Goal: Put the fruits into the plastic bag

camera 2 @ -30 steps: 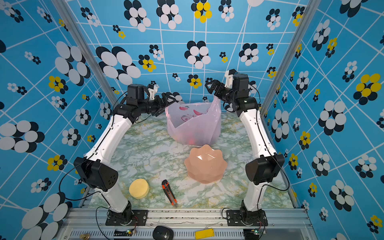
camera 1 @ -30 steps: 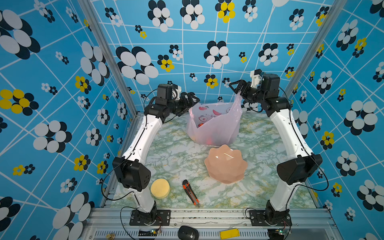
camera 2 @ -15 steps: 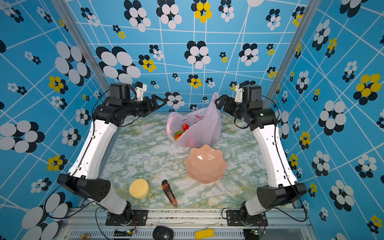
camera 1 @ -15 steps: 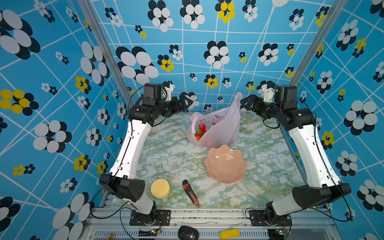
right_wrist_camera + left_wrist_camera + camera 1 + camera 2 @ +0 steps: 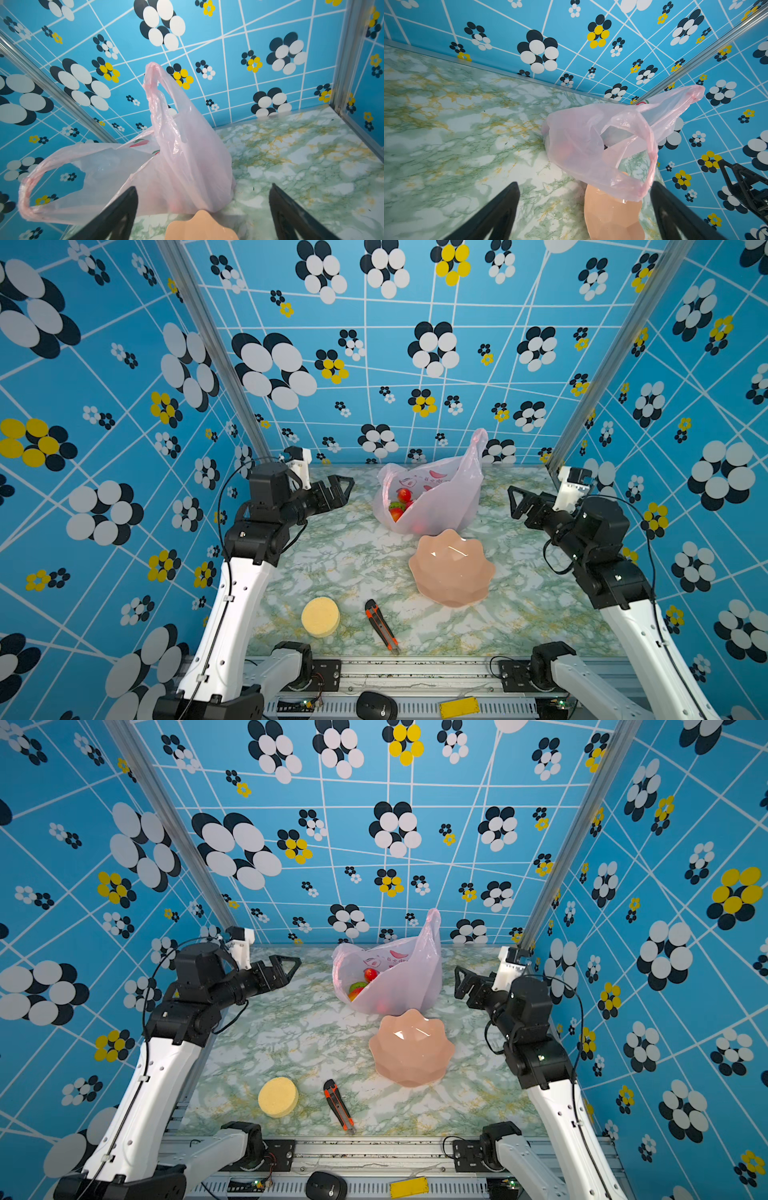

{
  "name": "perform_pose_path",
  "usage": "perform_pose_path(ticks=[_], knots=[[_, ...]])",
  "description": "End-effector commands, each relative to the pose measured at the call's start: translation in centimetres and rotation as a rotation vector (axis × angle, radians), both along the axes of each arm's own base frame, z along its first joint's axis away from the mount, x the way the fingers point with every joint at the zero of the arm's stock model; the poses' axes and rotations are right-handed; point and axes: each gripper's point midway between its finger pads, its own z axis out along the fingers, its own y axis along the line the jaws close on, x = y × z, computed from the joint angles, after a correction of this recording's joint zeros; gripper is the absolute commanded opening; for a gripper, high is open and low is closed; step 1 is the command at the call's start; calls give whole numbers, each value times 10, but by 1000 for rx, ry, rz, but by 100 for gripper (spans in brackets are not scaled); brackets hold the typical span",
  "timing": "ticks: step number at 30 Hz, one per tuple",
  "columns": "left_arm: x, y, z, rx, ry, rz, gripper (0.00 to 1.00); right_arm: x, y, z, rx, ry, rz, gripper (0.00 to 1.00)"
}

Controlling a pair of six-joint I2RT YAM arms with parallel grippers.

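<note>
Now the plastic bag sits on the table in the upper middle of both top views, close to the back wall. One handle stands up, and the mouth opens toward the left of the frame. The fruits lie inside it: red ones, a green one and sth yellow-orange show through the opening. The rest is only a reddish blur behind the film, so I cannot count them. The left gripper hovers left of the bag, apart from it, w/ fingers spread wide and closed on nothing. The right gripper is right of the bag, also apart from it, fingers wide apart. A salmon-pink scalloped bowl is just below the bag in the frame; whether the rim touches the bag I cannot tell. At lower left are a round yellow sponge and, beside it, an orange-black utility knife, both well apart from the bag.
</note>
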Motion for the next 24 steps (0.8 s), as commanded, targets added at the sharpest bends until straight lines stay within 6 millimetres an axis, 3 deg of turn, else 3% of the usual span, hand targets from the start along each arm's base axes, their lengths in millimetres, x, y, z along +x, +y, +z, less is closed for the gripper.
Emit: perform_pose_path(ticks=[1, 8, 12, 17, 24], knots=[[3, 20, 14, -19, -176, 122, 99, -4, -26, 35, 29, -281, -144, 99], [-4, 56, -22, -20, -292, 328, 99, 0, -33, -11, -157, -231, -189, 99], [-13, 71, -49, 78, -366, 396, 99, 8, -33, -37, -243, -183, -193, 99], [-25, 88, -84, 205, -388, 468, 99, 19, -31, -65, -309, -132, -179, 99], [-33, 112, -112, 274, -362, 591, 99, 33, -34, -101, -359, -53, -192, 99]])
